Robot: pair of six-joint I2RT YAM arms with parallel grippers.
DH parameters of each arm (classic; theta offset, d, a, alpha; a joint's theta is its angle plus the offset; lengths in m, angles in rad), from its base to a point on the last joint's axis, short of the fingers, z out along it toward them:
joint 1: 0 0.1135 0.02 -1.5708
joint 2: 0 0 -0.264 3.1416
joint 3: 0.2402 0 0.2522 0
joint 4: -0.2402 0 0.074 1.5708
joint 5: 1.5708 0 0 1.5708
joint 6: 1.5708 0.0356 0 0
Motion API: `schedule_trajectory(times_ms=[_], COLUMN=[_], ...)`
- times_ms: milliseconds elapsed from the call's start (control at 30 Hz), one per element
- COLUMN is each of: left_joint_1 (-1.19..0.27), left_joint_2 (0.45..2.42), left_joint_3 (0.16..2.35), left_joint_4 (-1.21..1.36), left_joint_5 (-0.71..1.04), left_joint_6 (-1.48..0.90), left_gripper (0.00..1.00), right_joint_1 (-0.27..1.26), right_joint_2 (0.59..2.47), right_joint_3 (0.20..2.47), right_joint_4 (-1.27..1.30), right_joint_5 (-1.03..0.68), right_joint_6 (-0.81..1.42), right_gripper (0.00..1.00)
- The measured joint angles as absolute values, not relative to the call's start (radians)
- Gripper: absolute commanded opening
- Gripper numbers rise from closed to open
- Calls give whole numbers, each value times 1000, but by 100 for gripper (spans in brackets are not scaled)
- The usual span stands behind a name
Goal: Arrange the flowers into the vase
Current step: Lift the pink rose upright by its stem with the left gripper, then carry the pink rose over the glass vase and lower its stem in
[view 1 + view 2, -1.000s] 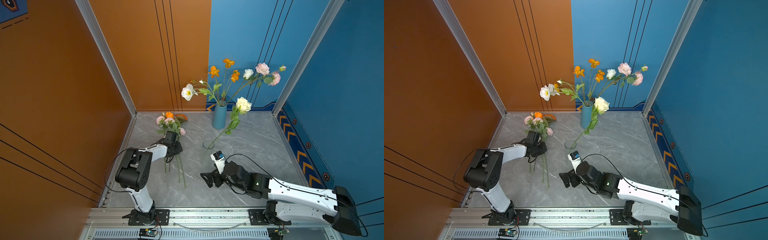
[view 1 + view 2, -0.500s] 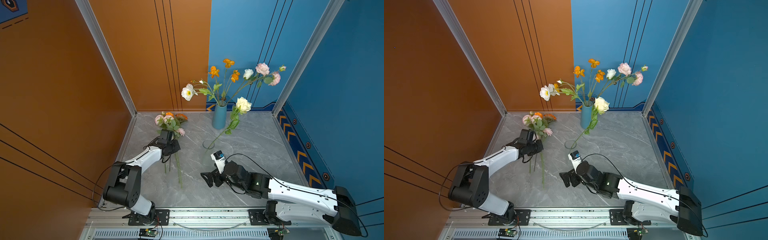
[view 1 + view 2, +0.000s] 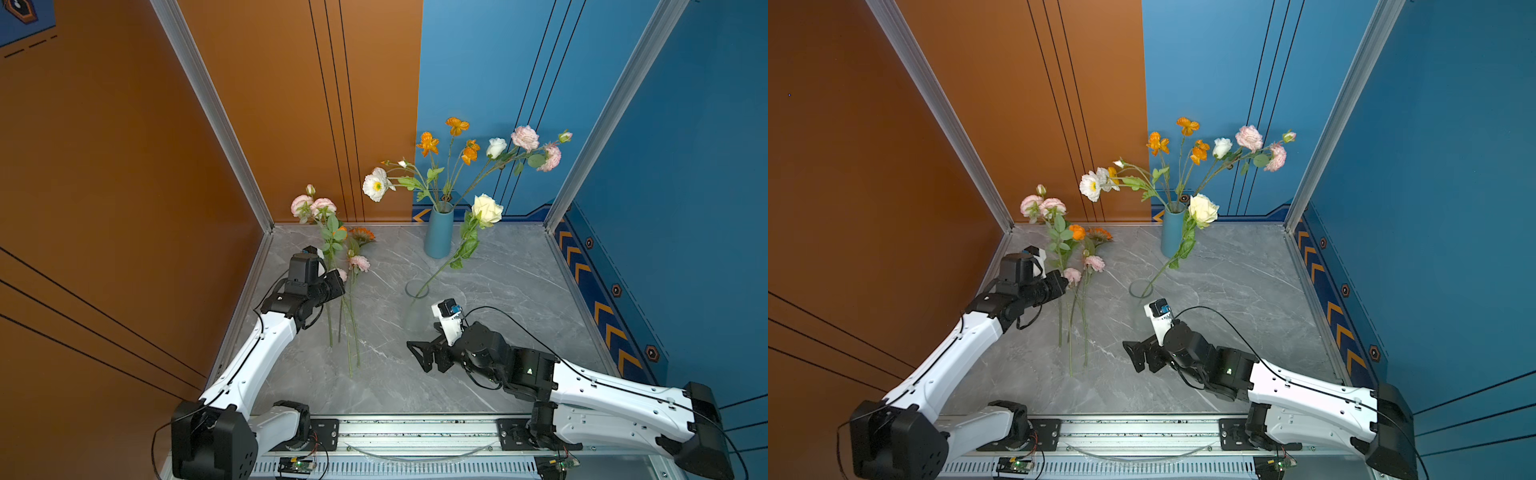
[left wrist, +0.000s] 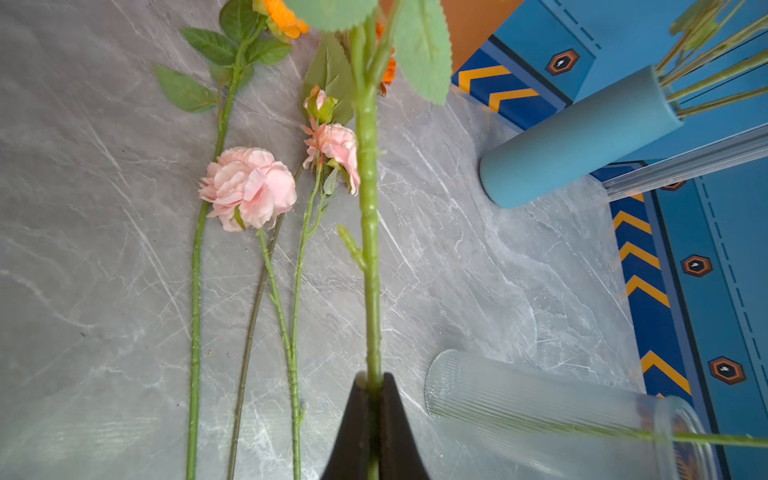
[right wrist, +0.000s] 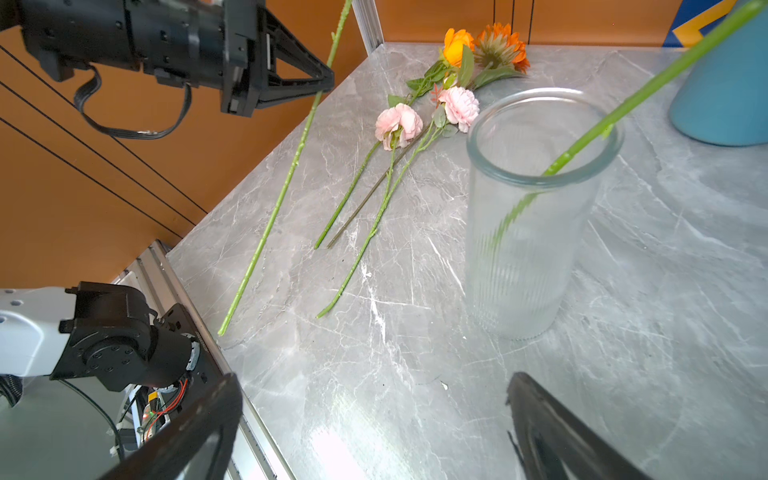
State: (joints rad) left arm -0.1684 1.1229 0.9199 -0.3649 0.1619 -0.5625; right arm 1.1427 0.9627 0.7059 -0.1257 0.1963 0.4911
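While my left claw (image 3: 337,280) clamps a pink flower (image 3: 323,205) above the loose flowers (image 3: 359,262) at ten o'clock on the counter (image 3: 498,299), my right claw (image 3: 417,355) gapes at six o'clock of the glass vase (image 3: 417,291), likely to steady it. Left wrist: fingers (image 4: 357,415) pinch the stem (image 4: 368,208). Right wrist: its long tail (image 5: 282,195) hangs free, ready for the vase.

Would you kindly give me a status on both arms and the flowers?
Left gripper: jaws shut on pink flower stem. Right gripper: jaws open, empty, near glass vase. Cream rose in it; other flowers on table. Nothing blocks its mouth.
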Motion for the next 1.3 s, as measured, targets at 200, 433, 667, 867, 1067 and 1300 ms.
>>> schedule_trajectory(times_ms=[200,433,667,867,1067,1300], left_joint_1=[-191,-258,-405,-537,-664,-751], left_joint_2=[944,707,579,585,694,849], left_joint_3=[860,733,722,740,778,818], left_joint_4=[-356,-228,-35,149,305,505], left_joint_5=[101,33,-31,-34,-30,-54], left_joint_6=[-546,-517,-394,-289,-211,-164], left_gripper=[0,0,0,0,0,0], right_joint_1=[1133,1121,1116,1082,1039,984], right_joint_2=[912,910,878,809,730,662], right_joint_3=[676,676,676,676,673,655], right_joint_4=[-144,-178,-207,-253,-311,-348], right_joint_5=[215,218,238,265,288,290], right_joint_6=[495,495,495,497,507,522], right_gripper=[100,100,100,100,100,100])
